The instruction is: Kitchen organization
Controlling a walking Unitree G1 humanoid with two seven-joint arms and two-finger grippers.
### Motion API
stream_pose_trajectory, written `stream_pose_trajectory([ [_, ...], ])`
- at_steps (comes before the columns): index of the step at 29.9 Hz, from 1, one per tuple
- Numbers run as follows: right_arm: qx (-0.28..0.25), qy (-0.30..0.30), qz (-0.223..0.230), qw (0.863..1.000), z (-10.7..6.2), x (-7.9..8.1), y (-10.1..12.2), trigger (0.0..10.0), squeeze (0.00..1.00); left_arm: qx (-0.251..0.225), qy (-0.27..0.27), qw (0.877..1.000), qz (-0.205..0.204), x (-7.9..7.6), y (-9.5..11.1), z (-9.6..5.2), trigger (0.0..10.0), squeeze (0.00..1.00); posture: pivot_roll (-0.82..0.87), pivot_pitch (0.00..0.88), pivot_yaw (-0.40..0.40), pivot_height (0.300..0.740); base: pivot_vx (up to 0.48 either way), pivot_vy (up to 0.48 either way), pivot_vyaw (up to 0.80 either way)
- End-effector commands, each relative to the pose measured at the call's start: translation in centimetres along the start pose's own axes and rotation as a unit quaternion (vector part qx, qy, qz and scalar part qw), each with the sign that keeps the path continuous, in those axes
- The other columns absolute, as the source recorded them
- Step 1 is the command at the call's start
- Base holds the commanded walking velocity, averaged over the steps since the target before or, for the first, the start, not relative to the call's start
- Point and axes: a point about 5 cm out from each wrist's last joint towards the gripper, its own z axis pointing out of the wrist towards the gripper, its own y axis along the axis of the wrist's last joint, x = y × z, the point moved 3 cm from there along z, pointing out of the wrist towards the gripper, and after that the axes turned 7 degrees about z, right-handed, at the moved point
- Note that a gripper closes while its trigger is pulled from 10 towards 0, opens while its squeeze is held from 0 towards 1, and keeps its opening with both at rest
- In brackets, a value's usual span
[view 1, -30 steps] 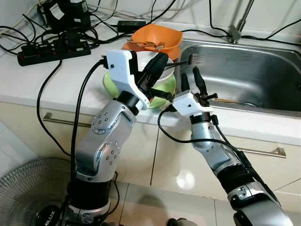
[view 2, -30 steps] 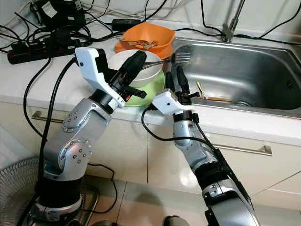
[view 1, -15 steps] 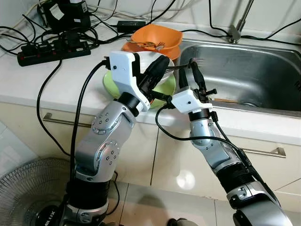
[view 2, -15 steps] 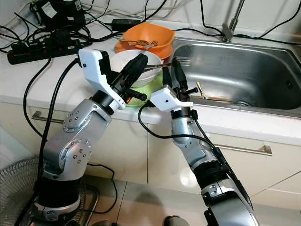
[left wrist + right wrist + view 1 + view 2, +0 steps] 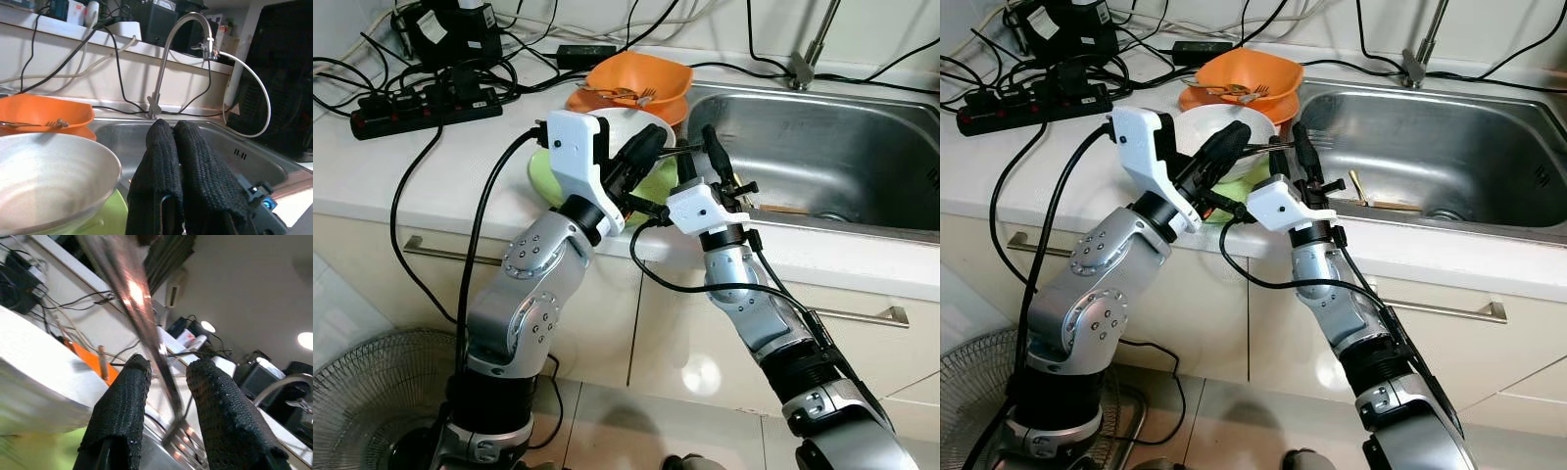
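Note:
My left gripper (image 5: 649, 140) is shut on the handle of a metal fork (image 5: 139, 303), held level above the stacked bowls at the counter's edge. The fork's tines point toward the sink (image 5: 822, 147). My right gripper (image 5: 697, 149) stands open, one black finger on either side of the fork's shaft, which crosses between them in the right wrist view; the fingers (image 5: 122, 406) are not pressing on it. Under both grippers a white bowl (image 5: 1203, 127) sits inside a green bowl (image 5: 543, 176). Behind them, an orange bowl (image 5: 641, 73) holds another fork.
A power strip (image 5: 421, 108) and tangled black cables cover the counter's back left. The faucet (image 5: 808, 49) rises behind the sink, and wooden chopsticks (image 5: 783, 209) lie in the basin. Cabinet doors with handles run below, and a floor fan (image 5: 362, 392) stands at the lower left.
My right gripper has risen and moved left, so its open fingers now straddle the fork. The left gripper, still shut on the fork, shifted slightly toward it.

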Motion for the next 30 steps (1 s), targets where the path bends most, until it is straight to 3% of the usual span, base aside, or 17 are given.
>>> stream_pose_trajectory([
  [1, -0.013, 0.008, 0.009, 1.000, 0.0, 0.2, 0.6, 10.0, 0.00, 0.010, -0.009, 1.000, 0.004, -0.3, -0.3, 0.1, 10.0, 0.00, 0.02, 0.053, 0.019, 0.732, 0.000, 0.000, 0.00],
  [8, -0.012, 0.015, 0.013, 1.000, -0.2, 0.4, 0.6, 10.0, 0.00, 0.010, -0.006, 1.000, 0.007, -0.2, -0.3, 0.0, 10.0, 0.00, 0.02, 0.055, 0.018, 0.732, 0.000, 0.000, 0.00],
  [9, -0.011, 0.016, 0.013, 1.000, -0.2, 0.3, 0.6, 2.7, 0.00, 0.010, -0.005, 1.000, 0.008, -0.2, -0.3, 0.0, 10.0, 0.00, 0.02, 0.055, 0.018, 0.732, 0.000, 0.000, 0.00],
  [10, -0.011, 0.016, 0.013, 1.000, -0.2, 0.3, 0.6, 2.7, 0.00, 0.010, -0.005, 1.000, 0.008, -0.2, -0.3, 0.0, 10.0, 0.00, 0.02, 0.055, 0.018, 0.732, 0.000, 0.000, 0.00],
  [11, -0.007, 0.016, 0.013, 1.000, -0.2, 0.3, 0.4, 0.2, 0.00, 0.010, -0.005, 1.000, 0.009, -0.1, -0.3, -0.1, 10.0, 0.00, 0.02, 0.055, 0.018, 0.732, 0.000, 0.000, 0.00],
  [24, 0.000, 0.019, 0.013, 1.000, -0.2, 0.3, 0.1, 0.0, 0.00, 0.005, 0.004, 1.000, 0.029, 0.2, 0.0, -0.2, 10.0, 0.00, 0.02, 0.056, 0.017, 0.732, 0.000, 0.000, 0.00],
  [25, 0.001, 0.018, 0.012, 1.000, -0.2, 0.3, 0.0, 0.0, 0.00, 0.002, 0.009, 0.999, 0.034, 0.3, 0.1, -0.1, 10.0, 0.87, 0.02, 0.056, 0.016, 0.732, 0.000, 0.000, 0.00],
  [26, 0.001, 0.018, 0.012, 1.000, -0.2, 0.3, 0.0, 0.0, 0.00, 0.002, 0.009, 0.999, 0.034, 0.3, 0.1, -0.1, 10.0, 0.87, 0.02, 0.056, 0.016, 0.732, 0.000, 0.000, 0.00],
  [27, 0.002, 0.018, 0.012, 1.000, -0.2, 0.2, 0.0, 0.0, 0.00, 0.002, 0.012, 0.999, 0.034, 0.4, 0.1, -0.1, 10.0, 1.00, 0.02, 0.056, 0.016, 0.732, 0.000, 0.000, 0.00],
  [30, 0.001, 0.017, 0.012, 1.000, -0.1, 0.2, 0.0, 0.0, 0.00, 0.003, 0.023, 0.999, 0.025, 0.8, -0.1, -0.1, 10.0, 1.00, 0.02, 0.055, 0.016, 0.732, 0.000, 0.000, 0.00],
])
